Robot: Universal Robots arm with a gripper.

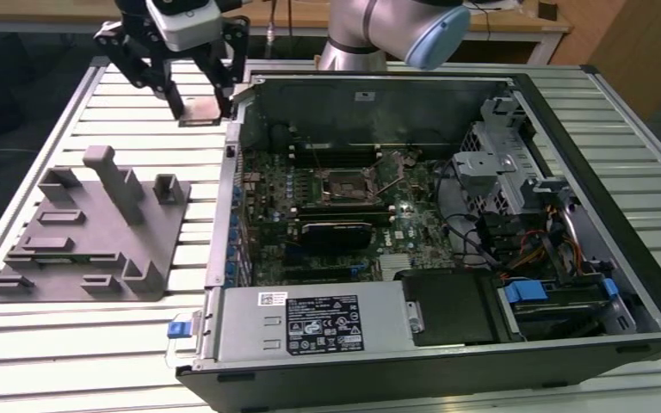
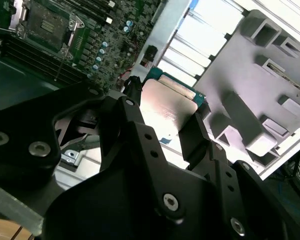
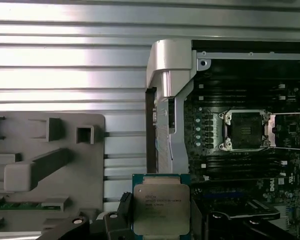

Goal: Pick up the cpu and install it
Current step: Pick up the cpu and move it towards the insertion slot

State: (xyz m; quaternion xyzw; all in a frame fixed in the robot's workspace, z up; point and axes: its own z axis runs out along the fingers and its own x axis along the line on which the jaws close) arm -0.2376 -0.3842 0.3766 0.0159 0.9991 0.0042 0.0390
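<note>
Gripper (image 2: 163,113) is clamping the cpu (image 3: 161,210) by opposite edges, seemingly right for a light, stiff, fragile chip, holding it above the table (image 1: 101,129) at ten o'clock from the socket (image 1: 342,185) in the exterior view.

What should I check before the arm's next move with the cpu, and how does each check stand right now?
1. Grip on the cpu: ok, the gripper is shut on its edges.
2. Socket empty: ok.
3. Socket cover open: ok, swung aside.
4. cpu above the socket: not ok, it hangs outside the case wall, over the table.
5. Clearance over the case wall: cannot tell.
6. cpu turned to match the socket: cannot tell.
</note>
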